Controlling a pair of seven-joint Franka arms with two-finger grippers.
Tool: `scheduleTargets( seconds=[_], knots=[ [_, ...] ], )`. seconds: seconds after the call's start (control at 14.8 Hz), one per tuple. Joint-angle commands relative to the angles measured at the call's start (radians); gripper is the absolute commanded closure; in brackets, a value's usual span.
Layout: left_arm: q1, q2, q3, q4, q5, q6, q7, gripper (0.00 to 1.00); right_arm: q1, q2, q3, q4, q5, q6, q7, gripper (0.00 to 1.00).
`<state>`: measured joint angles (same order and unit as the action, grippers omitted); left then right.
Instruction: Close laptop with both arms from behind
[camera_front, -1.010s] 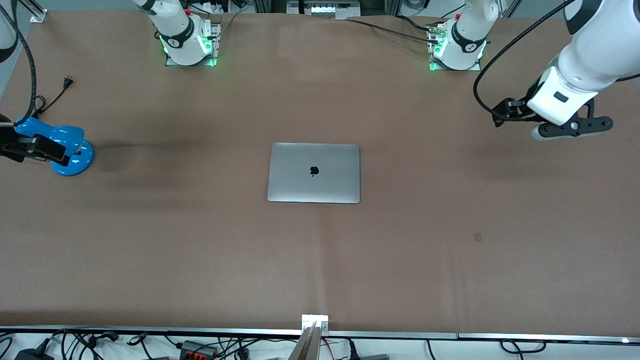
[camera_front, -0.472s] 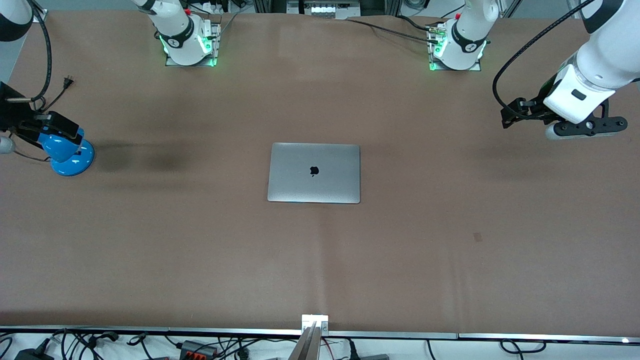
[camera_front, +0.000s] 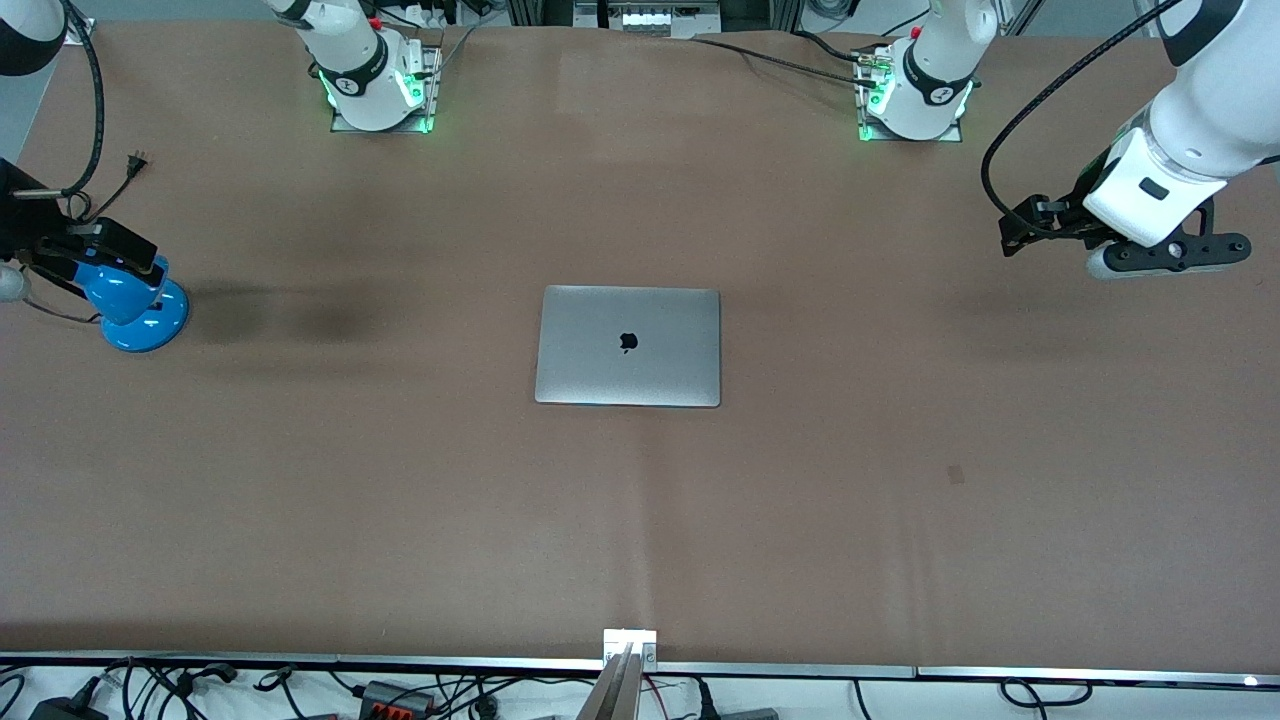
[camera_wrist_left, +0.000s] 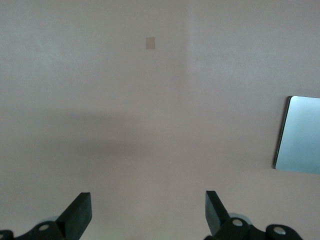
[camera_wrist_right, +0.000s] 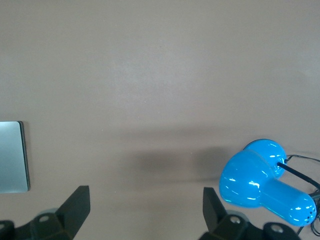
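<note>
The laptop (camera_front: 628, 346) lies shut and flat at the middle of the brown table (camera_front: 800, 500), lid up with the black apple logo (camera_front: 628, 342) showing. Its edges run square to the table's edges, and bare tabletop surrounds it on every side; nothing touches it. One end of its lid shows in the left wrist view (camera_wrist_left: 300, 134) and a strip of it in the right wrist view (camera_wrist_right: 12, 156).

The left gripper (camera_front: 1120, 245) hangs in the air over bare table toward the left arm's end, well apart from the laptop. Its fingers (camera_wrist_left: 80, 212) are spread wide with nothing between them. A small pale square mark (camera_front: 955, 474) on the tabletop lies nearer the front camera than the laptop, toward that same end.

The right gripper (camera_front: 40, 250) is at the right arm's end of the table, over a bright blue desk lamp (camera_front: 130, 300); its fingers (camera_wrist_right: 77, 202) are likewise released and apart, holding nothing. The lamp rests on its round base, with a black cord and plug (camera_front: 135, 162) trailing on the table close by. A soft shadow stretches from the lamp toward the laptop without reaching it.

The two arm bases (camera_front: 375, 85) stand along the table edge farthest from the front camera, lit green at the foot.
</note>
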<state>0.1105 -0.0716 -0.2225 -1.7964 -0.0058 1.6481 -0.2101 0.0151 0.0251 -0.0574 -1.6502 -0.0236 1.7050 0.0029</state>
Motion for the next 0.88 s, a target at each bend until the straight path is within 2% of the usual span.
scheduleTargets(
  seconds=[0.0,0.81],
  knots=[
    [-0.014,-0.010,0.017,0.000,-0.016,0.004,0.020,0.00,-0.007,-0.034,0.008,-0.029,-0.010,0.005,-0.021,0.00],
    [-0.014,-0.010,0.009,0.011,-0.016,-0.001,0.011,0.00,-0.007,-0.040,0.008,-0.029,-0.010,-0.019,-0.023,0.00]
  ],
)
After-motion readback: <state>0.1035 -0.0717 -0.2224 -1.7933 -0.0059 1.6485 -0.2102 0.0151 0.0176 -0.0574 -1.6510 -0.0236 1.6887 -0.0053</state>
